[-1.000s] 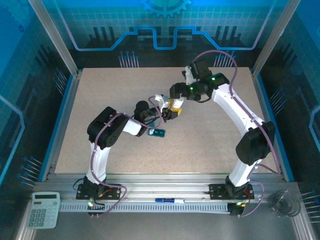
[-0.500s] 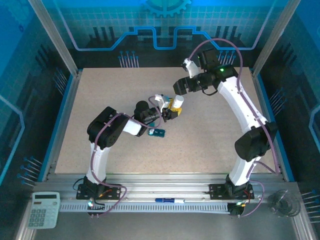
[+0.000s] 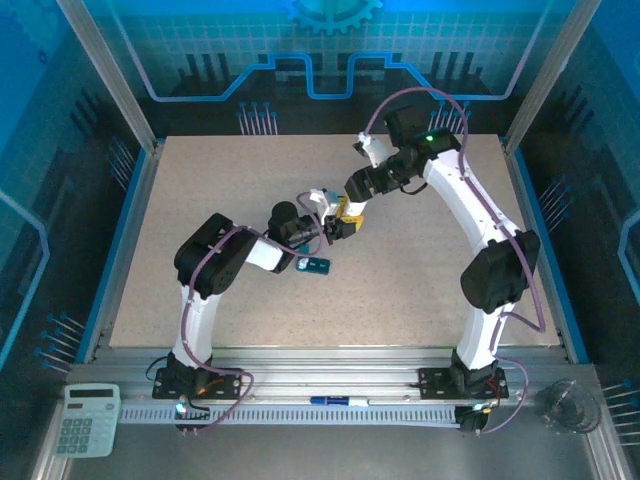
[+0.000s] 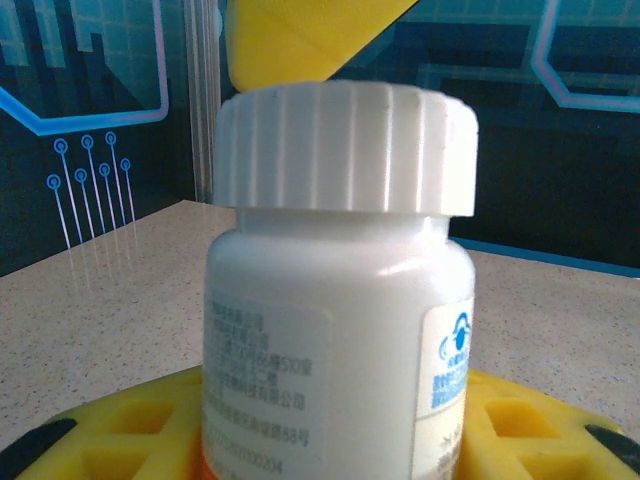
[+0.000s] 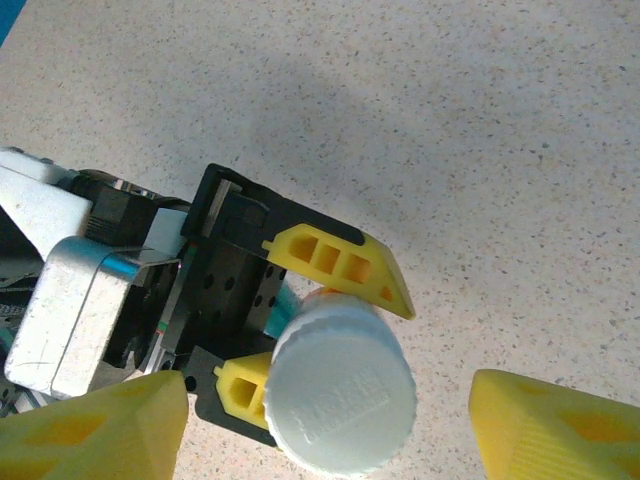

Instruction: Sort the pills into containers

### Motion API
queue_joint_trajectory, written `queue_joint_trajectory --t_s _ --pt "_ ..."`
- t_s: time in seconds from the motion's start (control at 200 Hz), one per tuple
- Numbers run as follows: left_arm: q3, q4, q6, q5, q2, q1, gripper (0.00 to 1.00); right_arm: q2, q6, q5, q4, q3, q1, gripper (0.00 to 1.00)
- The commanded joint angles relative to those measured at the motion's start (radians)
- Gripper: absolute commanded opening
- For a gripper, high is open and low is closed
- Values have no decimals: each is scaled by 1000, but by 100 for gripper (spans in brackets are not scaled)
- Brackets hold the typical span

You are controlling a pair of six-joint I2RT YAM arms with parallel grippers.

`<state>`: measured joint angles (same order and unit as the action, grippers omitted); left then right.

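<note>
A white pill bottle (image 4: 335, 330) with a ribbed white cap (image 5: 340, 385) stands upright over the table's middle. My left gripper (image 4: 330, 445) is shut on its body, one yellow finger (image 5: 335, 260) on each side. My right gripper (image 5: 330, 435) hovers over the cap, open, and its yellow fingertips (image 5: 555, 430) straddle the cap with a gap on both sides. In the top view the bottle (image 3: 352, 207) sits between the left gripper (image 3: 338, 224) and the right gripper (image 3: 358, 188). The teal containers box (image 3: 315, 265) lies on the table just in front of the left gripper. No pills are in view.
A calculator (image 3: 87, 420), a blue pen (image 3: 335, 402) and a clear cup (image 3: 565, 405) lie on the metal ledge in front of the table. Aluminium posts (image 3: 110, 75) and blue walls enclose the speckled tabletop (image 3: 420, 290).
The right arm's wrist has turned and stayed over the bottle's cap, and its fingers have narrowed somewhat. The left arm and bottle have stayed still.
</note>
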<state>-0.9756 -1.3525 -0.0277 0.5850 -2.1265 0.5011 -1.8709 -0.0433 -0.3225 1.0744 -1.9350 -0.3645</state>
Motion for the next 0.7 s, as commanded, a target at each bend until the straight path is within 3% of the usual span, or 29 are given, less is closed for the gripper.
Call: queue_joint_trajectory --t_s 0.0,0.45,0.69 --pt "-11 -47 3 26 28 2 0 -25 -10 -16 27 0 -17 73" --pt "-8 -48 0 26 32 1 0 -28 28 19 7 45 -30 51" --pt "-9 -48 -1 26 31 2 0 16 178 105 -68 146 -48 40"
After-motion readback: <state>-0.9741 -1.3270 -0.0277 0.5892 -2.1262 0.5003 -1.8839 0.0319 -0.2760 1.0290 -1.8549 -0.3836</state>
